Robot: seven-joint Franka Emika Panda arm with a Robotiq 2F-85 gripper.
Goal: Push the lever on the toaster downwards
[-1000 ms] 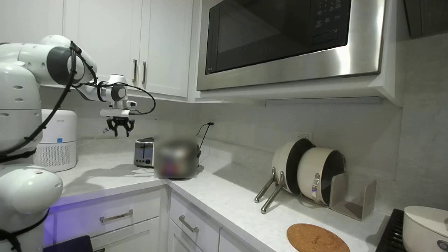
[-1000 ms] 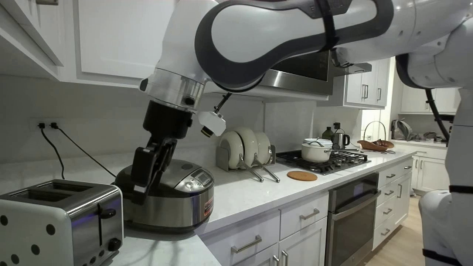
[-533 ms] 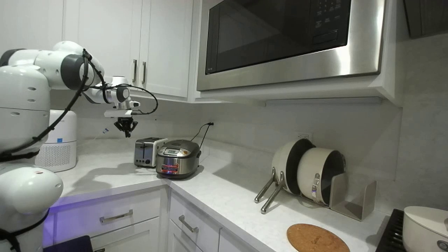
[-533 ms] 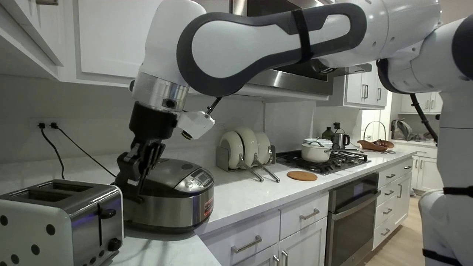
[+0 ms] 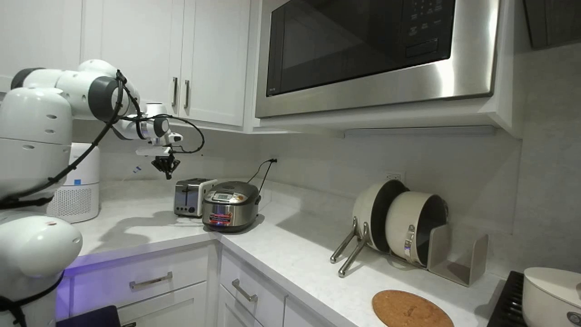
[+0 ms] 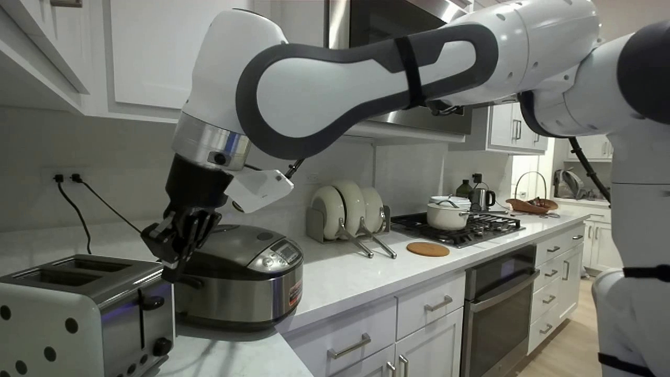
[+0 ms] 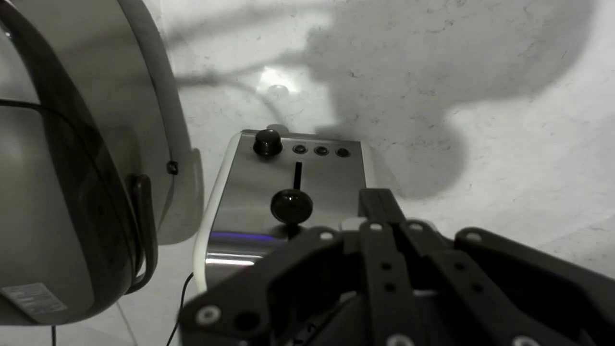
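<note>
Lever (image 7: 291, 206): a round black knob, high in its slot (image 7: 297, 175) on the metal front of the toaster (image 6: 86, 319).
Toaster: upright on the white counter (image 5: 277, 245), close to where the counter turns, pale sides dotted black.
Lower front: a black dial (image 7: 267, 142) beside a row of three small buttons (image 7: 321, 151).
Gripper (image 7: 382, 204): narrow, its fingers drawn together; at the end of the arm (image 5: 34, 113), apart from the lever, covering part of the toaster in the wrist view.
Tight side: the rice cooker (image 6: 235, 272) stands just beside the toaster, a black handle (image 7: 141, 230) turned towards it, a strip of counter between; the gripper is on the lever's other side.
Cords (image 5: 267, 175): black, plugged into the wall outlet (image 6: 67, 177) behind.
Beyond the toaster's other side: a white appliance (image 5: 75, 204), partly hidden by the arm.
Overhead: white cabinets (image 5: 213, 63) and a microwave (image 5: 363, 45).
Along the counter: pans (image 5: 404, 218) on edge in a rack (image 5: 438, 252), a round cork mat (image 5: 411, 309), a white pot (image 6: 447, 215) on the stove (image 6: 460, 238).
</note>
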